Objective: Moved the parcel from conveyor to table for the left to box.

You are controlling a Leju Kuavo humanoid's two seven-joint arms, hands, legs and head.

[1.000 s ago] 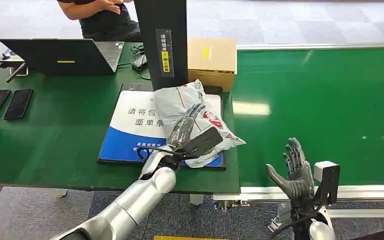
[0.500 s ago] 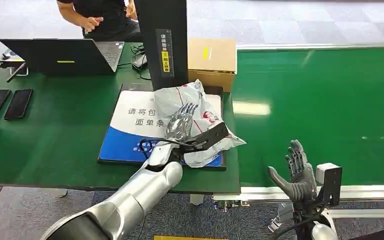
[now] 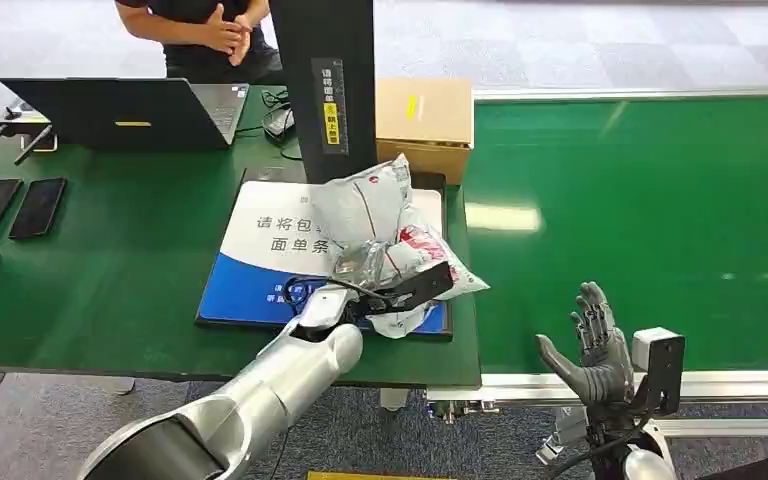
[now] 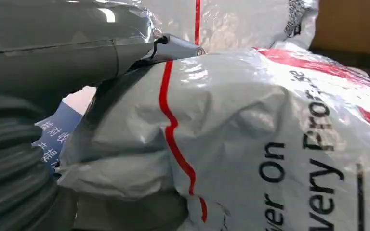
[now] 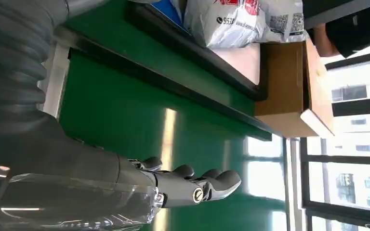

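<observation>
Parcel now bunched upward at the table's right edge, left hand gripping it — boxing underway — right hand spread, empty.

The left arm reaches forward over the table, its left hand gripping the parcel. The right hand is raised just beside the table's near corner, fingers spread, holding nothing.
</observation>
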